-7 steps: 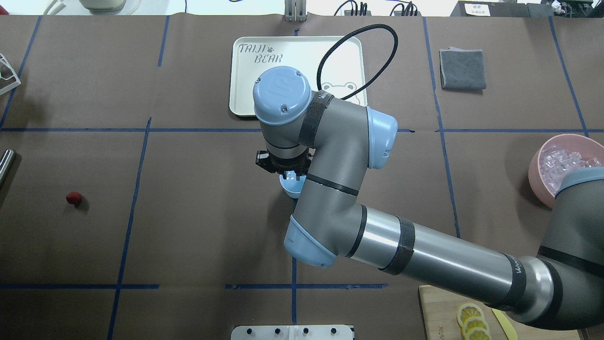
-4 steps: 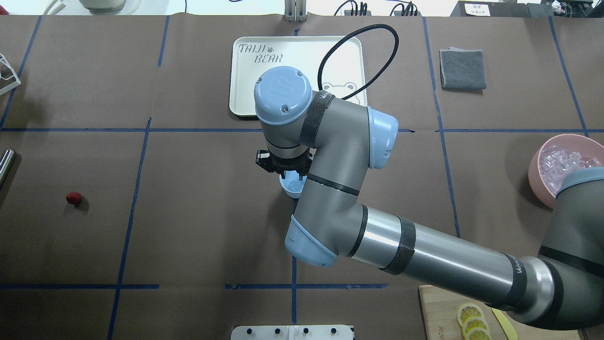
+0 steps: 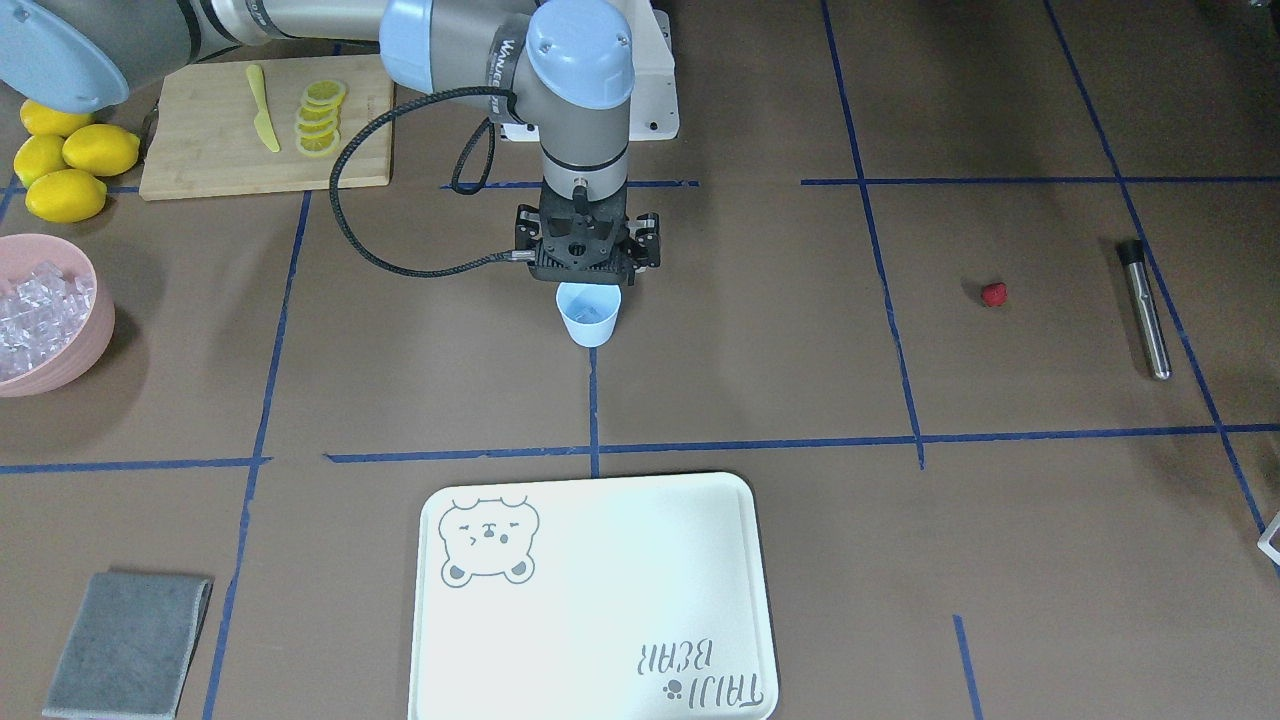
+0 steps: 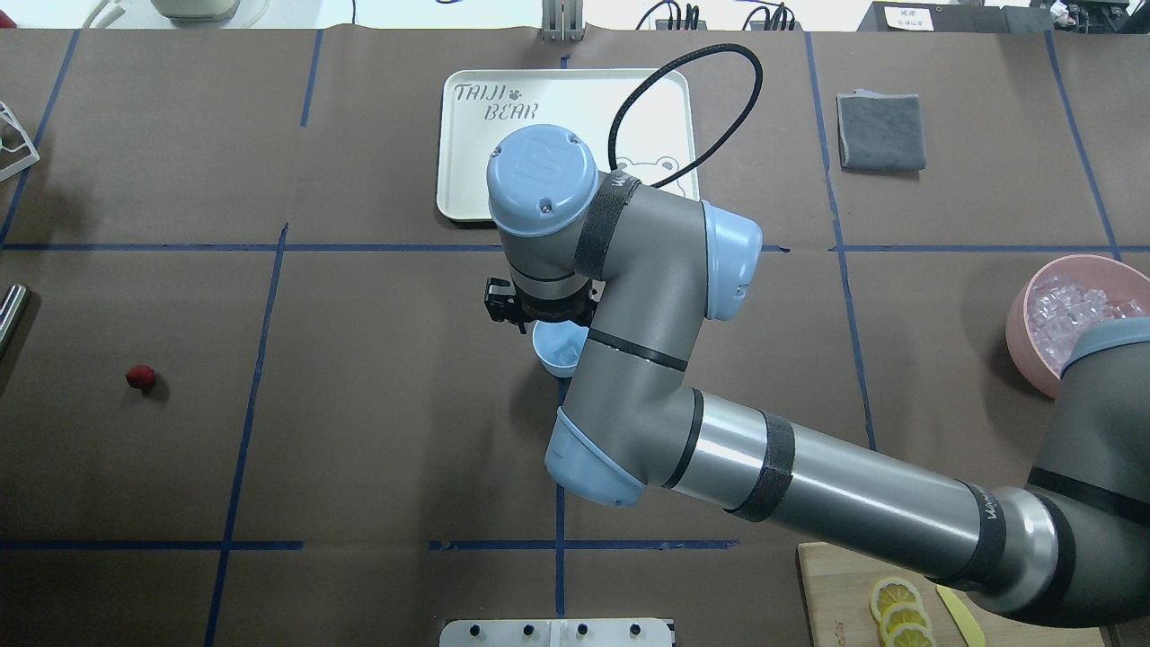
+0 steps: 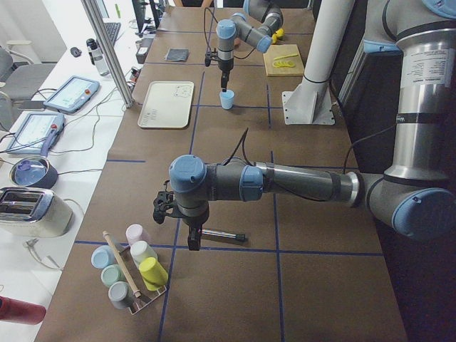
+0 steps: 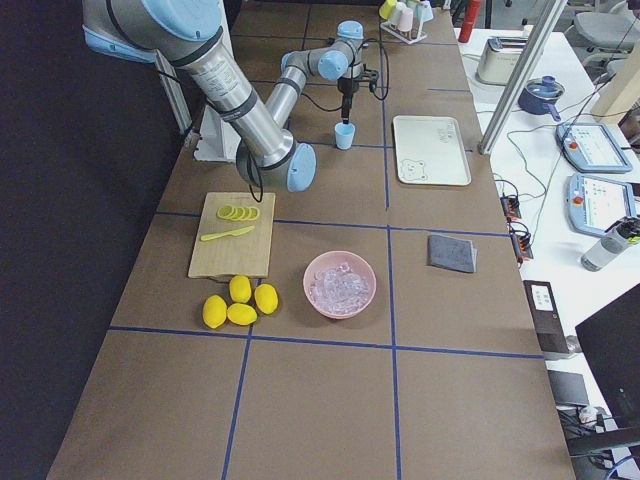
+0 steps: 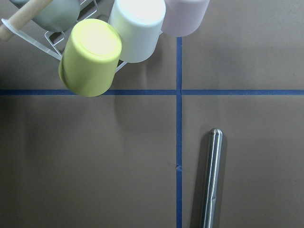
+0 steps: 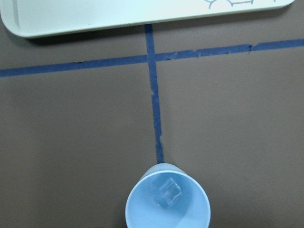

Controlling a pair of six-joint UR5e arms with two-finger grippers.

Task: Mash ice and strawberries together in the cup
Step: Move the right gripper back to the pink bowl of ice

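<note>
- Left gripper [image 5: 192, 242]: arm stretched low, pointing down beside steel rod [image 7: 211, 180]; finger gap cannot be told.
- Right gripper [image 3: 586, 272]: vertical, directly above cup [image 3: 590, 322]; finger gap cannot be told.
- Strawberry [image 4: 139, 377]: robot's left side, well apart from cup.
- Cup: upright, table centre, one ice cube [image 8: 169, 192] inside.
- Tray [image 4: 575, 99]: marked "TAIJI BEAR".
- Table [image 4: 377, 431]: brown paper, blue tape grid.

Upright cup [image 3: 589, 320] just below right gripper [image 3: 585, 268]; strawberry [image 3: 993, 294] well apart, near metal rod [image 3: 1145, 310].
</note>
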